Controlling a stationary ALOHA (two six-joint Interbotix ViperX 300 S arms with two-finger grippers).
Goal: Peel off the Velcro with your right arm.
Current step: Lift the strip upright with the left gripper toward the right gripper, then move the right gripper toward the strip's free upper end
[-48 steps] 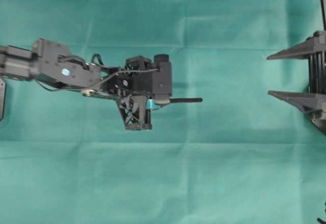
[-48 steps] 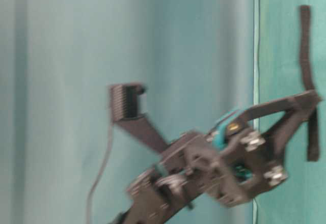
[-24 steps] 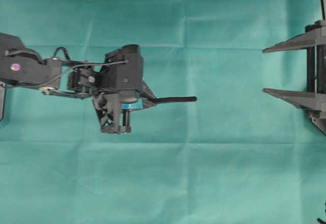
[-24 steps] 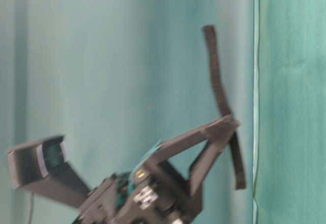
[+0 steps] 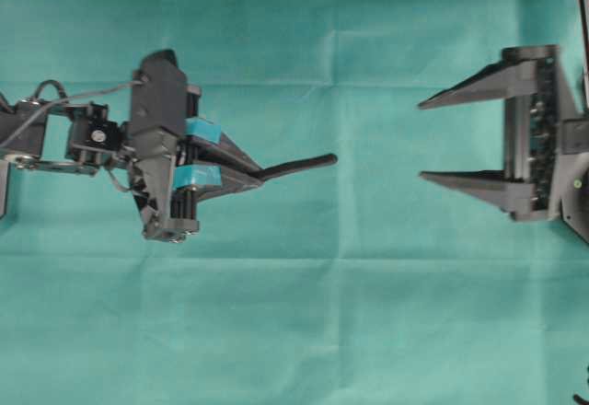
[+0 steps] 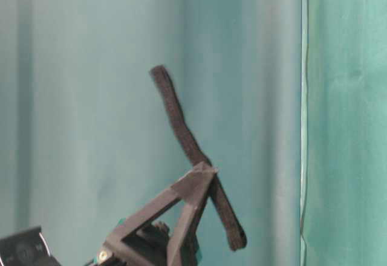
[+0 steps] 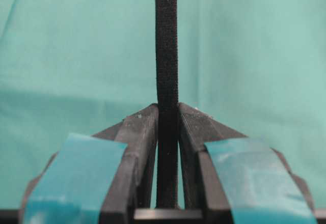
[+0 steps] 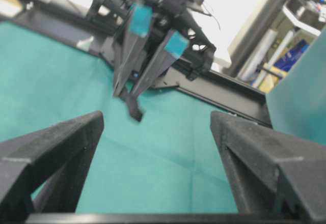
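My left gripper [image 5: 260, 174] clamped tight on Velcro [image 5: 299, 166], teal-taped fingers [image 7: 81, 175] pressed against strip on both sides. Strip pokes out past fingertips toward my right arm, lifted clear of green cloth [image 5: 294, 331]. My right gripper [image 5: 421, 140] spread wide, holding nothing, tips aimed at strip's free end, well apart from it. Through right wrist camera, Velcro sits ahead, left of centre, between my two wedge fingers [image 8: 56, 147].
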